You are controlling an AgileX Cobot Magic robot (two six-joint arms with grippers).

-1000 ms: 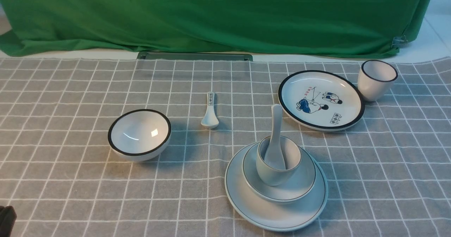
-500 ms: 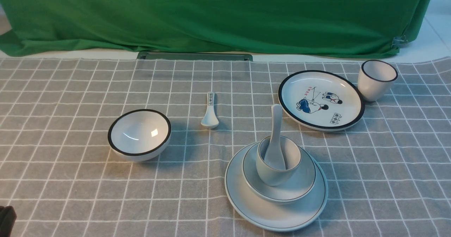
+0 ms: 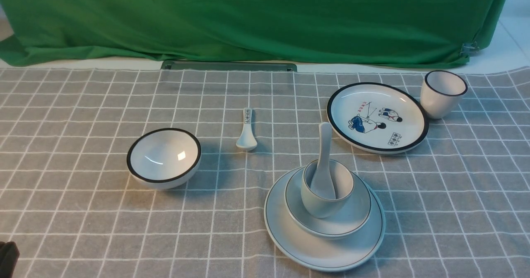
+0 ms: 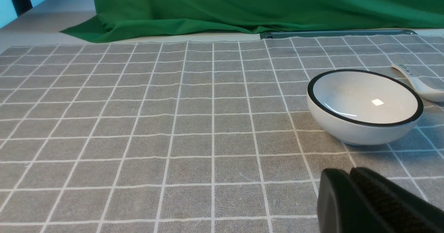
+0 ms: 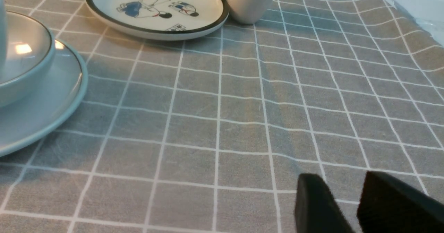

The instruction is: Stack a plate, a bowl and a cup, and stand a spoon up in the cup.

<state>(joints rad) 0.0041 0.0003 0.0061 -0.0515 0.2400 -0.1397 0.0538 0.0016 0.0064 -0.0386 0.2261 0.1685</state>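
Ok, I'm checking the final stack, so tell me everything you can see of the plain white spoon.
The spoon is plain glossy white, ceramic-looking, with a long unmarked handle. It stands bowl-end down inside the cup, its handle leaning on the cup's far rim and pointing up and away from the robot. Neither gripper touches it.

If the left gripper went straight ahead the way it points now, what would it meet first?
Probably the black-rimmed bowl. In the left wrist view the shut left gripper sits well above the cloth with that bowl just ahead; the marked spoon lies behind it. Depth is unclear, so it might just clear the bowl's side.
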